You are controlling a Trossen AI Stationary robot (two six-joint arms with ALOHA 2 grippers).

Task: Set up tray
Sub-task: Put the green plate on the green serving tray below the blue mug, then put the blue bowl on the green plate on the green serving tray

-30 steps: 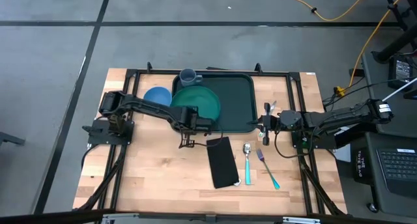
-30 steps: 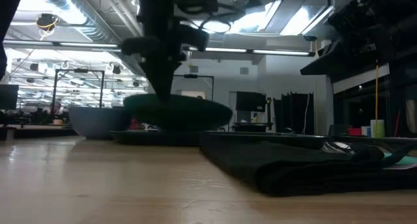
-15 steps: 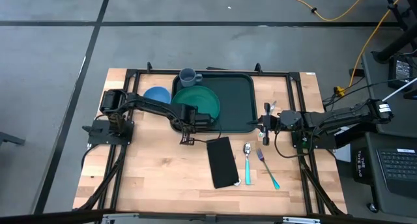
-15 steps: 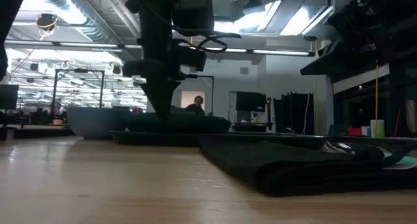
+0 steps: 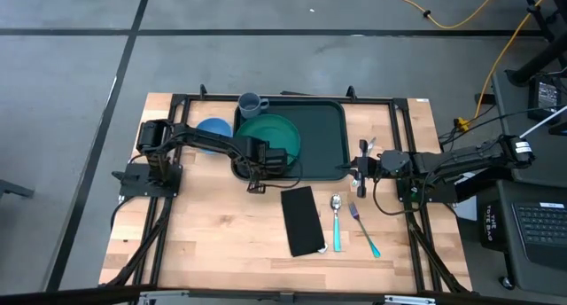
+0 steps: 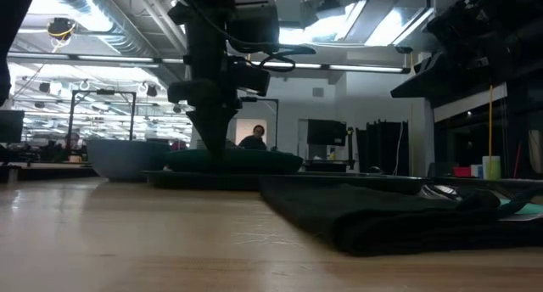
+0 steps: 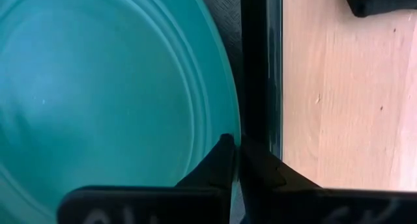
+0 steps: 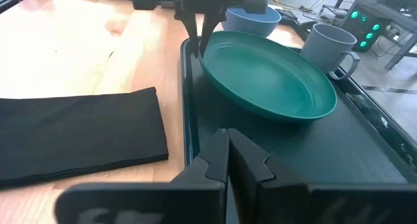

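Observation:
The dark green tray (image 5: 323, 132) lies at the table's far middle. The round green plate (image 5: 270, 135) sits on the tray's left half and looks level on it in the low view (image 6: 233, 160). My left gripper (image 7: 234, 146) is shut at the plate's near rim, above the tray's near rim (image 7: 260, 68). The right wrist view shows it pointing down (image 8: 201, 45). My right gripper (image 5: 353, 169) is shut at the tray's right near corner. The tray's right rim is hidden under it in the right wrist view (image 8: 227, 134). My left gripper pinches the plate's near rim (image 7: 229, 129) between its two fingers from above, pointing down. The plate's underside lies on the tray floor (image 8: 365, 159). My right gripper comes level from the table's right at the tray's right rim; whether it touches the rim I cannot tell.
A blue bowl (image 5: 213, 130) stands on the table left of the tray. A grey-blue mug (image 5: 252, 103) is at the tray's far left corner. A black folded napkin (image 5: 301, 220), a spoon (image 5: 337, 218) and a fork (image 5: 363, 230) lie on the near side.
My left gripper has gone down and a little toward the far edge, staying shut on the plate. The plate, held clear above the tray a second ago, now lies low on it.

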